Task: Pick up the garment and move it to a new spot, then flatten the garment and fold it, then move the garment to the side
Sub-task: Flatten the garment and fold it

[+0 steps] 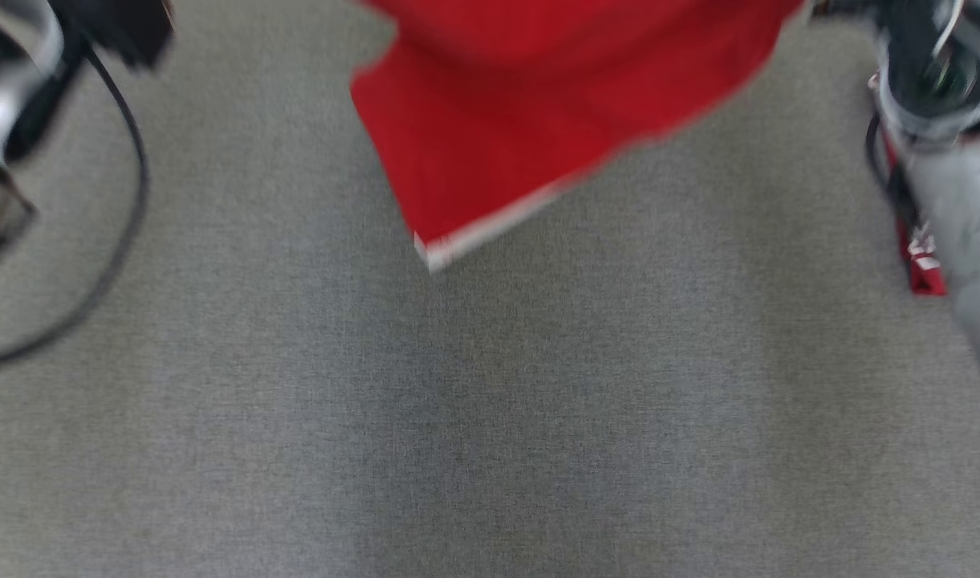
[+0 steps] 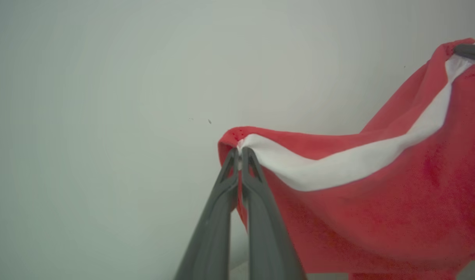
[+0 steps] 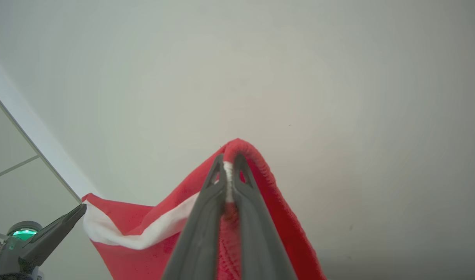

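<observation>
The red fleecy garment, edged with a white band, is hanging in the air, stretched between the two grippers. In the blurred head view its lower corner is dangling over the grey woven surface; whether that corner is brushing the surface I cannot tell.

The left gripper is pinching one top corner, its two dark fingers closed tight on the cloth right at the band. The right gripper is clamping the other top corner the same way, jaws closed with a fold of red cloth bulging over the tips.

Judging by this, the pick-up is done, and the garment is either being carried to its new spot or being readied for laying out. Nothing of the flattening is showing yet: the cloth is sagging between the two grips, not lying flat. Setting it down, smoothing, folding and moving it aside are all, I think, left to do.
</observation>
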Robot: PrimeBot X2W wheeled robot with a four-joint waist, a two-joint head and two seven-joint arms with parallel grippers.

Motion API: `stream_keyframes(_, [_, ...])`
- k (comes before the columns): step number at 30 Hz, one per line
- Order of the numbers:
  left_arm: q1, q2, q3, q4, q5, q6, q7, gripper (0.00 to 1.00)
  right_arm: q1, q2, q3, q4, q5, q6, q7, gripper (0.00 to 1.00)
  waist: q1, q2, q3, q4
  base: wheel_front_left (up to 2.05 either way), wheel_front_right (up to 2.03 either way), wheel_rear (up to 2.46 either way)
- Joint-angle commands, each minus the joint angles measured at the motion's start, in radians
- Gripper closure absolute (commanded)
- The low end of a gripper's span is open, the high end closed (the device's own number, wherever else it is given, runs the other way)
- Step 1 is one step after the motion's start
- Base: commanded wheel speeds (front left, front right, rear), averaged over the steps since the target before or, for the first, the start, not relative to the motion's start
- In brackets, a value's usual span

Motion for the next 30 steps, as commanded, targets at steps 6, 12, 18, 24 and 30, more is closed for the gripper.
stream_keyframes(6, [-0.394, 0.009, -0.080, 0.195, -0.067, 0.002, -0.021, 1.00, -0.365, 0.052, -0.031, 0.220, -0.004, -0.001, -0.020, 1.00, -0.0004, -0.0002, 0.167, -0.001, 0.00, 0.00, 0.00])
stream_keyframes(12, [-0.527, -0.015, -0.130, 0.279, -0.105, 0.002, -0.054, 1.00, -0.496, 0.062, -0.017, 0.311, -0.018, -0.001, -0.057, 1.00, -0.0004, -0.0002, 0.192, 0.002, 0.00, 0.00, 0.00])
stream_keyframes(18, [-0.575, -0.029, -0.205, 0.355, -0.146, 0.002, -0.111, 1.00, -0.534, 0.041, 0.036, 0.335, -0.011, -0.001, -0.088, 1.00, -0.0004, -0.0002, 0.210, 0.012, 0.00, 0.00, 0.00])
stream_keyframes(24, [-0.517, -0.020, -0.280, 0.389, -0.193, 0.002, -0.177, 1.00, -0.471, 0.006, 0.105, 0.314, 0.030, -0.001, -0.111, 1.00, -0.0004, -0.0002, 0.212, 0.013, 0.00, 0.00, 0.00])
stream_keyframes(30, [-0.363, 0.021, -0.347, 0.345, -0.167, 0.003, -0.264, 1.00, -0.309, -0.075, 0.234, 0.189, 0.056, -0.001, -0.135, 1.00, -0.0004, -0.0002, 0.156, 0.004, 0.00, 0.00, 0.00])
